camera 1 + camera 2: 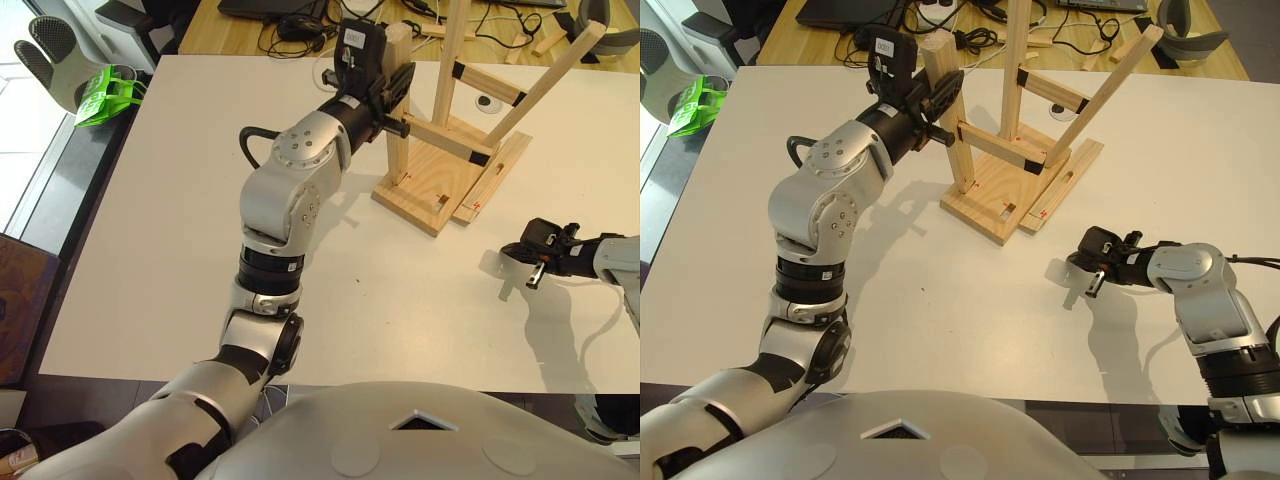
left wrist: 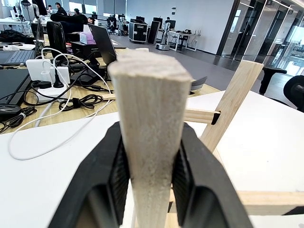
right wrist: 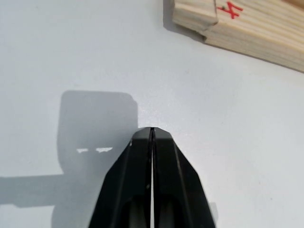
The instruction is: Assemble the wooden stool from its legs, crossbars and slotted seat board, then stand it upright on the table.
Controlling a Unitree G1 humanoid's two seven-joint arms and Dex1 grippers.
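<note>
The stool stands upside down on the white table, its slotted seat board flat down and its legs pointing up, joined by crossbars with black ends. One leg leans out to the right. My left gripper is shut on the top of the near left leg, one black finger pressed on each side. My right gripper is shut on nothing, low over bare table to the right front of the seat board's corner; the right eye view places this gripper apart from the stool.
A second slotted board lies against the seat board's right side. Behind the table is a wooden desk with cables and a laptop. A green object sits off the table's left edge. Open tabletop spreads at front and left.
</note>
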